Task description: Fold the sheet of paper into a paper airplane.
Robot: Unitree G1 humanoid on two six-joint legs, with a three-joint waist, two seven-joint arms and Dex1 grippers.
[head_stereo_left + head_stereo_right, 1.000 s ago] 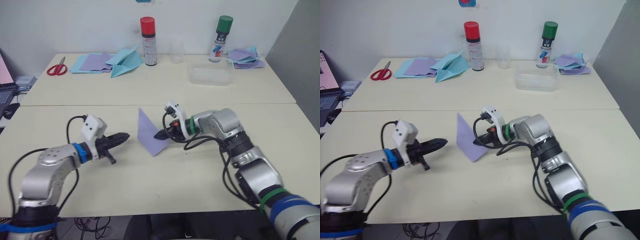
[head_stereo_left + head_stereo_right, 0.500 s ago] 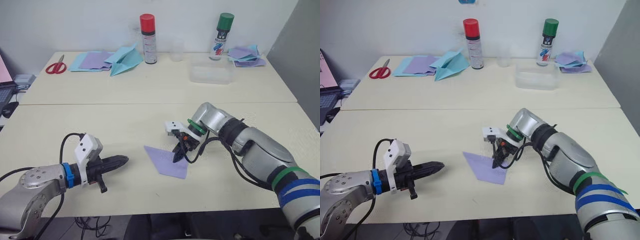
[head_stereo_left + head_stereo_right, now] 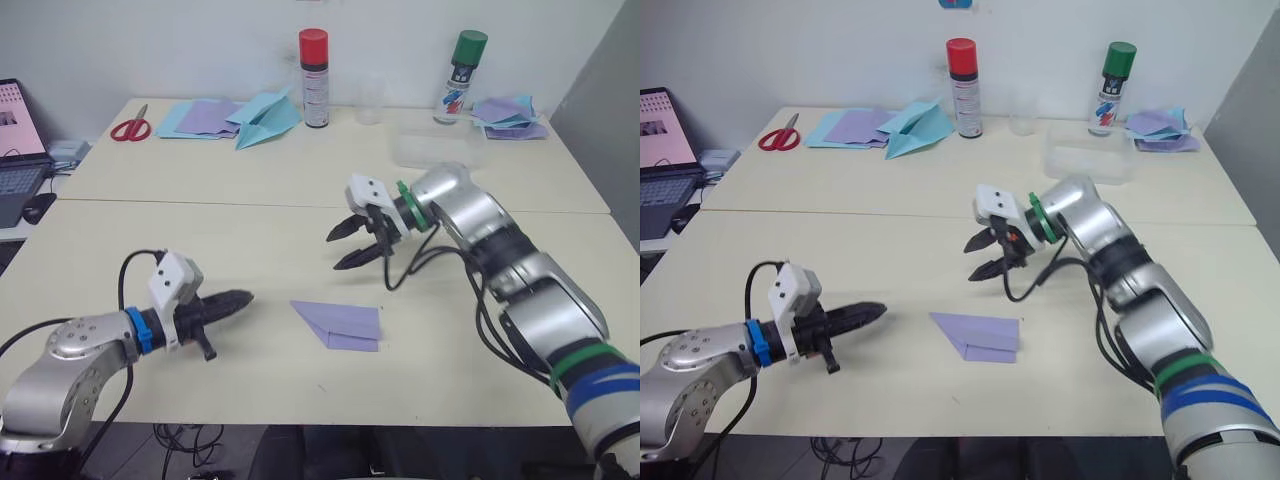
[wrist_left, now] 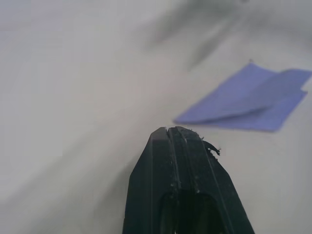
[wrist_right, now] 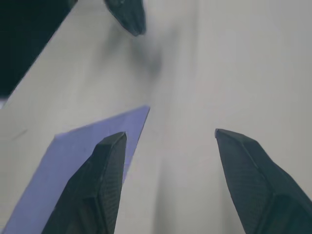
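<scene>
The lavender sheet of paper (image 3: 342,324) lies flat on the near table, folded into a pointed shape with its tip toward my left. My right gripper (image 3: 342,247) hovers a little beyond the paper, its two black fingers spread open and empty. My left gripper (image 3: 238,298) rests low over the table to the left of the paper, shut with nothing in it, its tip aimed at the paper's point. In the left wrist view the folded paper (image 4: 248,102) lies ahead of the shut fingers. In the right wrist view the paper (image 5: 78,161) shows beneath one open finger.
On the far table stand a red-capped spray can (image 3: 314,64), a green-capped can (image 3: 465,64), a clear plastic box (image 3: 436,148), red scissors (image 3: 131,127), a light-blue paper plane (image 3: 266,117) on coloured sheets, and another pile of sheets (image 3: 510,112). A laptop (image 3: 18,140) sits at far left.
My right gripper has let go of the paper, opened and lifted away toward the far side. The paper, upright a second ago, now lies flat. The camera has shifted.
</scene>
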